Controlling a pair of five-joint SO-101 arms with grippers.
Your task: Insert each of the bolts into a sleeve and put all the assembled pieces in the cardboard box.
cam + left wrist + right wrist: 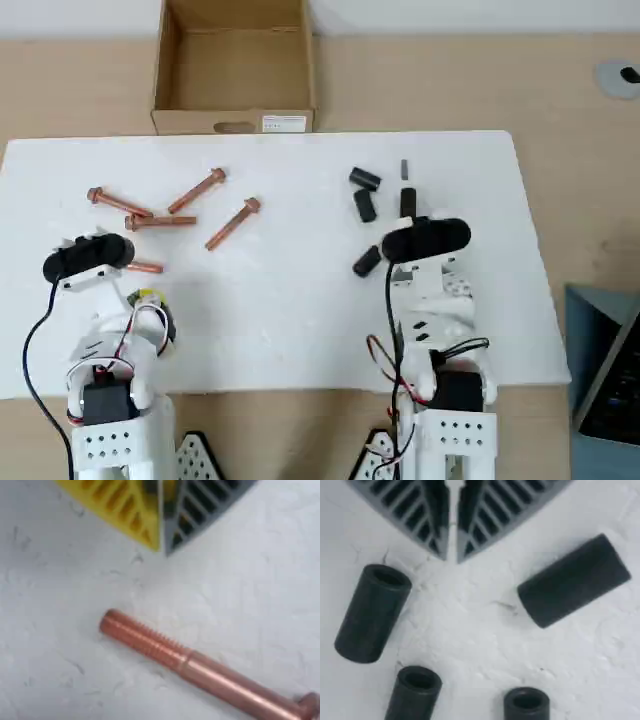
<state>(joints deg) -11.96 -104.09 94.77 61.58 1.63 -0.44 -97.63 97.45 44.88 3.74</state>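
A white mat (300, 320) covered the tan surface (570, 120). Nearest us, the left claw (162, 547) was clenched and empty above one copper bolt (200, 672). The right claw (452, 555), all but clenched and empty, hung by four black sleeves (372, 612). Four more bolts (197, 190) lay beyond. Farthest stood the empty cardboard box (235, 122), the print on its white label (283, 123) too small to read.

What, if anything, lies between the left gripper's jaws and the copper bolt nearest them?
Nothing visible does. Only bare white mat separates the left gripper from the copper bolt, which lies flat and apart from it.
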